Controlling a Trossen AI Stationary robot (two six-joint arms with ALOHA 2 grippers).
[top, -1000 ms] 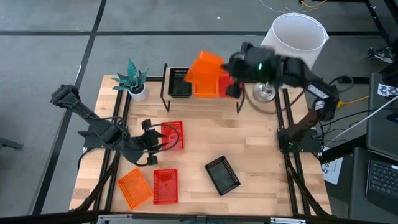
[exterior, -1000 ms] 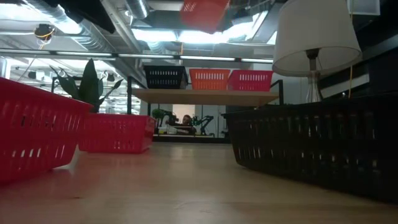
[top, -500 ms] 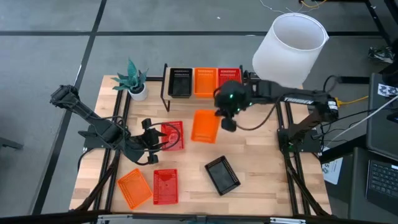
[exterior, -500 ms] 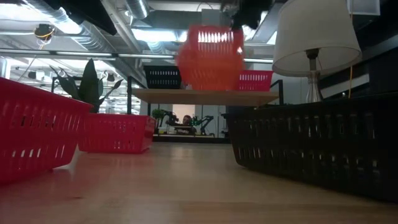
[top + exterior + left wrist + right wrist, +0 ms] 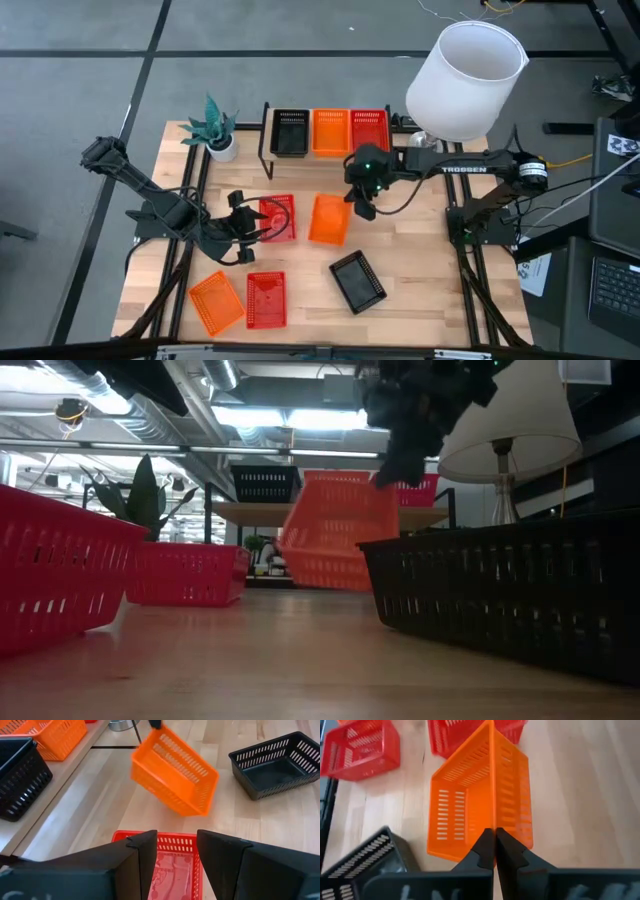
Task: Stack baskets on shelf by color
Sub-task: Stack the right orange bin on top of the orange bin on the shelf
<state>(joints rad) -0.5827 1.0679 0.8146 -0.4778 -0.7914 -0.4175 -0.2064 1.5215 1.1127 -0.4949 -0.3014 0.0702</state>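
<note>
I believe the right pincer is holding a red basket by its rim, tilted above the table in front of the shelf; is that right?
Not quite: the basket is orange, not red, as the right wrist view shows. The right pincer does hold it by its rim, tilted above the table in front of the shelf.

Tilted orange basket [image 5: 328, 219] mid-table, three baskets on shelf [image 5: 325, 152], others scattered

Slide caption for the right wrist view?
Right claw pinches the wall of a tilted orange basket above the wooden table.
</note>
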